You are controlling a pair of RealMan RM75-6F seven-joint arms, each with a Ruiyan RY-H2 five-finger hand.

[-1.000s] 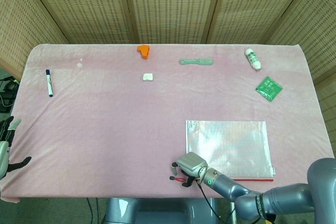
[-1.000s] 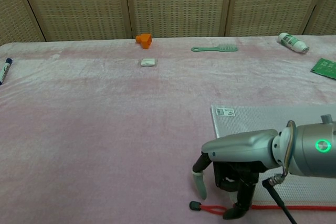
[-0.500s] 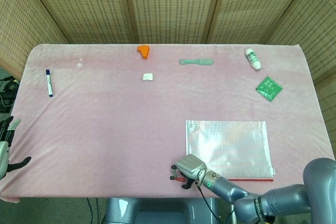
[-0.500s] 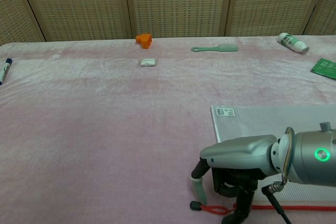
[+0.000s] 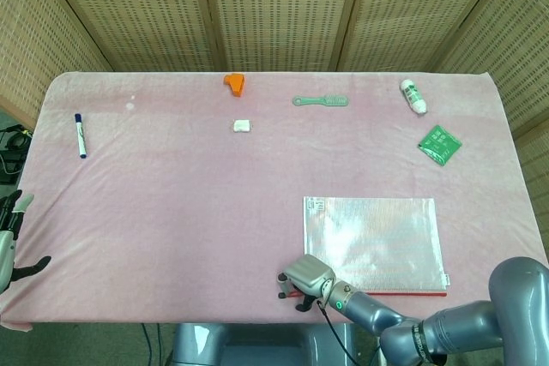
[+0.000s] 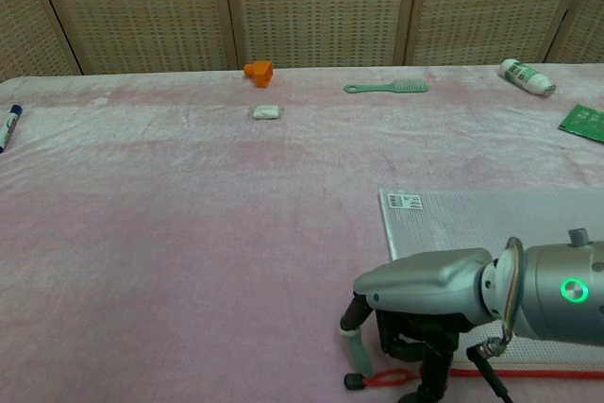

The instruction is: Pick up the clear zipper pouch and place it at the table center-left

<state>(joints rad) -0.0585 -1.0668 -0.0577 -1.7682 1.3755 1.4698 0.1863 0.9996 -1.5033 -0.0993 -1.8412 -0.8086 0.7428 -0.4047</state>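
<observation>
The clear zipper pouch (image 5: 373,242) (image 6: 491,224) lies flat at the table's front right, its red zipper (image 5: 412,293) along the near edge. A red pull strap (image 6: 377,379) sticks out past the pouch's near-left corner. My right hand (image 5: 309,279) (image 6: 415,327) hangs low over that corner, fingers pointing down and apart on either side of the strap; no grip on it shows. My left hand (image 5: 13,237) stays off the table's left edge, fingers spread, holding nothing.
A blue marker (image 5: 80,135) lies at the far left. Along the back sit an orange piece (image 5: 234,82), a white eraser (image 5: 243,126), a green comb (image 5: 320,101), a white bottle (image 5: 413,96) and a green packet (image 5: 439,144).
My right hand has sunk lower and drawn slightly toward the table's near edge, settling over the red pull strap. The pouch and the left hand have stayed put.
</observation>
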